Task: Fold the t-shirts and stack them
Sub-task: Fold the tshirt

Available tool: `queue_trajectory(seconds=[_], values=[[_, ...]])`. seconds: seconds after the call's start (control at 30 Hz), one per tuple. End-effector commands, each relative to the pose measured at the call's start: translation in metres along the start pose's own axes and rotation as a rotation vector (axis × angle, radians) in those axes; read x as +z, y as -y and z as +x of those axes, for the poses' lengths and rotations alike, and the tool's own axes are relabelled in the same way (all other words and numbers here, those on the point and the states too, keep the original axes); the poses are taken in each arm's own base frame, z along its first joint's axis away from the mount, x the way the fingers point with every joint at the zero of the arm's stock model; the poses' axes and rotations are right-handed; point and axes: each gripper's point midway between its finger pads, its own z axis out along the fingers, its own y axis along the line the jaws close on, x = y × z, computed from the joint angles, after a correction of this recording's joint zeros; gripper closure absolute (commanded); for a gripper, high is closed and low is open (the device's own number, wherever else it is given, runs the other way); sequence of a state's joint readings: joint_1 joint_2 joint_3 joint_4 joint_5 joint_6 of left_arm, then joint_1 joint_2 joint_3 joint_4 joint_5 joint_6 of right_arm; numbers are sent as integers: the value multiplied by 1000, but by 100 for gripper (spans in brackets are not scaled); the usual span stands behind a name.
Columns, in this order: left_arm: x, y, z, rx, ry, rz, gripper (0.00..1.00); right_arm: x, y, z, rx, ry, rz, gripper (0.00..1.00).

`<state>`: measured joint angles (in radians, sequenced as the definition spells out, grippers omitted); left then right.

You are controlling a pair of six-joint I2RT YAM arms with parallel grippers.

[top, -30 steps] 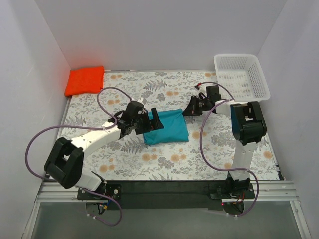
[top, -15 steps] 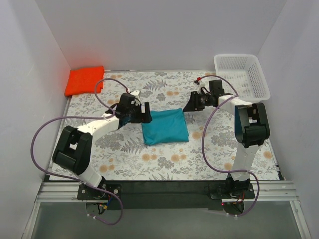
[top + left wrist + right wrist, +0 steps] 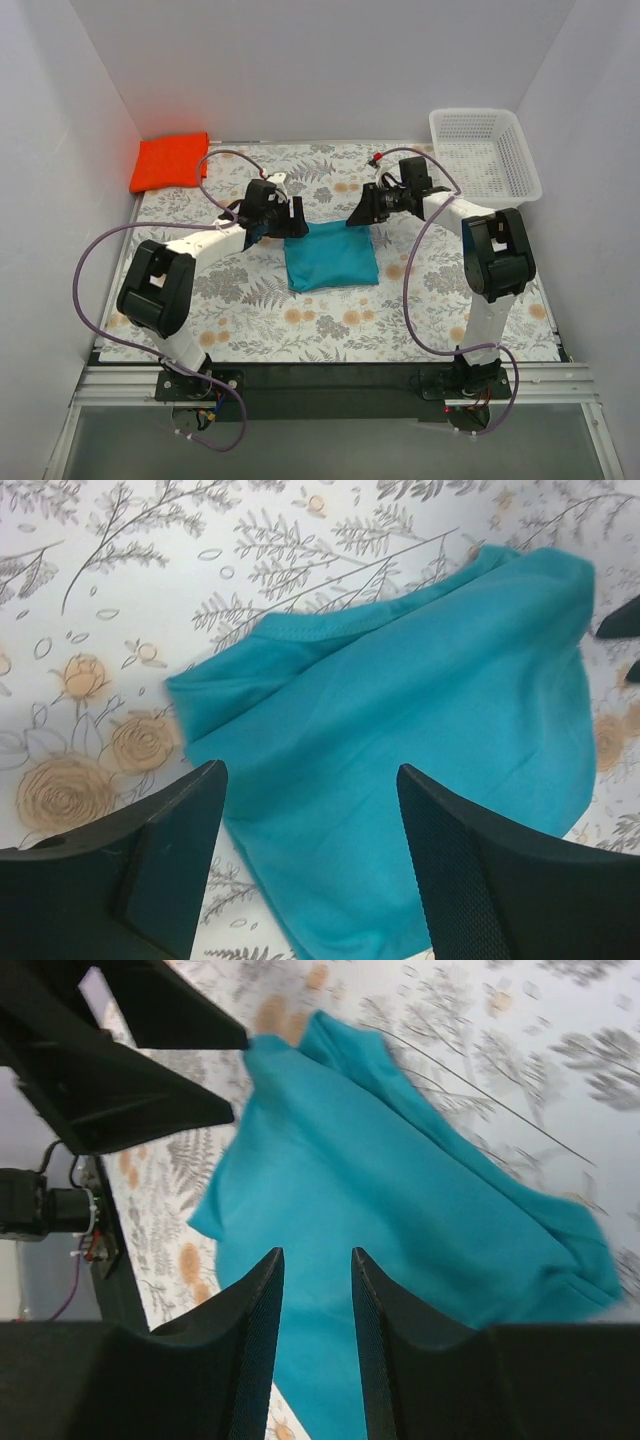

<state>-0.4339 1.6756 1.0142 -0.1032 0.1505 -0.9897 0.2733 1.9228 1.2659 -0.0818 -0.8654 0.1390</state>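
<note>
Two folded shirts are seen on the floral surface: a teal shirt at the centre, an orange shirt in the far left corner. A basket is set far right. Left jaws are spread over the teal shirt's far left corner; right jaws, narrowly parted, over its far right corner, nothing pinched.

Shirt sits mid-tabletop, left end effector at its far-left corner, right end effector far-right, second shirt back-left, basket back-right.
</note>
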Motion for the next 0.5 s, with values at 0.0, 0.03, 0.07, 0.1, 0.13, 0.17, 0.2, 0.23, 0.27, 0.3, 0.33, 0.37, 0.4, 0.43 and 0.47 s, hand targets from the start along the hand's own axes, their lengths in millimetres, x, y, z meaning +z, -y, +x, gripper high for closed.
queue_trajectory(seconds=[0.0, 0.03, 0.07, 0.1, 0.13, 0.17, 0.2, 0.23, 0.27, 0.3, 0.33, 0.37, 0.4, 0.43, 0.47], values=[[6, 13, -18, -18, 35, 55, 35, 13, -48, -29, -87, 67, -137, 61], [8, 15, -20, -22, 36, 60, 37, 17, -49, -27, -55, 65, -145, 61], [9, 16, -23, -25, 46, 68, 37, 21, -50, -25, -49, 60, -149, 61], [10, 16, -23, -26, 47, 69, 37, 27, -40, -23, -29, 60, -124, 62], [14, 15, -21, -31, 44, 69, 37, 30, -38, -25, -20, 76, -121, 62], [16, 16, -23, -34, 46, 72, 37, 30, -31, -27, -11, 93, -111, 62], [17, 16, -22, -37, 41, 76, 37, 35, -19, -21, 20, 91, -98, 62], [18, 17, -21, -42, 37, 78, 37, 36, -13, -21, 40, 97, -98, 63], [19, 18, -22, -52, 36, 82, 37, 33, -5, -26, 57, 122, -99, 63], [19, 19, -22, -59, 37, 87, 37, 36, 5, -21, 82, 118, -94, 63], [18, 19, -23, -64, 43, 84, 37, 37, 12, -20, 94, 120, -87, 64], [16, 18, -23, -79, 51, 79, 36, 35, 21, -20, 106, 128, -77, 63], [15, 18, -25, -82, 59, 73, 34, 39, 32, -13, 131, 114, -74, 64], [14, 17, -25, -86, 65, 67, 32, 40, 37, -12, 139, 113, -75, 64], [12, 17, -27, -94, 73, 66, 31, 41, 45, -10, 154, 112, -69, 64]])
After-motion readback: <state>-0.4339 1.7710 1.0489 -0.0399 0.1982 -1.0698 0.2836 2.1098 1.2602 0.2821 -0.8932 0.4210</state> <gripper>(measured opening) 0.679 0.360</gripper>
